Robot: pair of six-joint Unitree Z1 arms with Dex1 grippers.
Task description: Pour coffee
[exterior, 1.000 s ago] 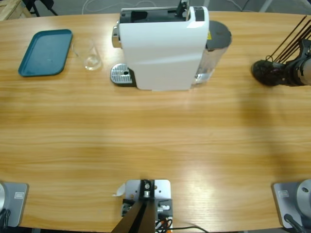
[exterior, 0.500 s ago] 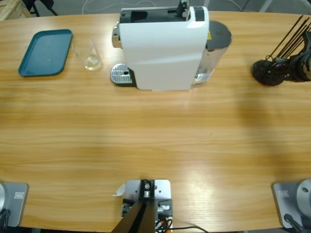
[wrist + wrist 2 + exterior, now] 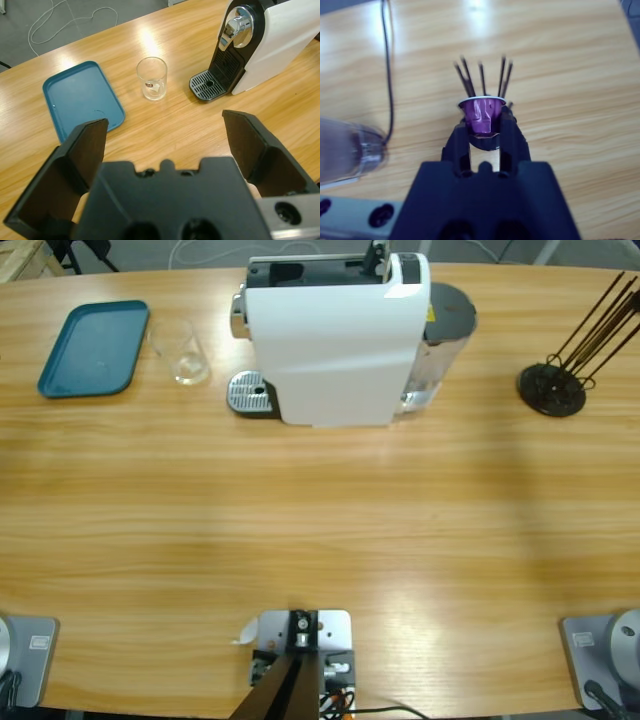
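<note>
1. A blue-green tray (image 3: pixel 93 348) lies flat at the far left of the wooden table (image 3: pixel 320 530).
2. Just right of the tray stands a small clear glass (image 3: pixel 185 355). It is upright and it is not touching the tray. No dark coffee shows in it; from the left wrist view it looks clear, with a small mark on its wall.
3. Right of the glass is the white coffee machine (image 3: pixel 335 335). Its round metal drip grate (image 3: pixel 250 395) sticks out toward the glass. The glass stands beside the grate, not on it.
4. A clear water tank (image 3: pixel 440 350) with a dark lid sits on the right side of the machine.
5. At the far right of the table stands a black rack (image 3: pixel 552 388) with thin black rods that lean up and to the right.
6. No arm shows in the high view.
7. The left gripper (image 3: pixel 170 132) hangs above the table with its two black jaws spread wide and nothing between them. It looks toward the tray, the glass and the machine.
8. The right gripper (image 3: pixel 484 132) pinches a small purple capsule (image 3: pixel 482 114) with a silver rim. The rack's rods show just behind it.
</note>
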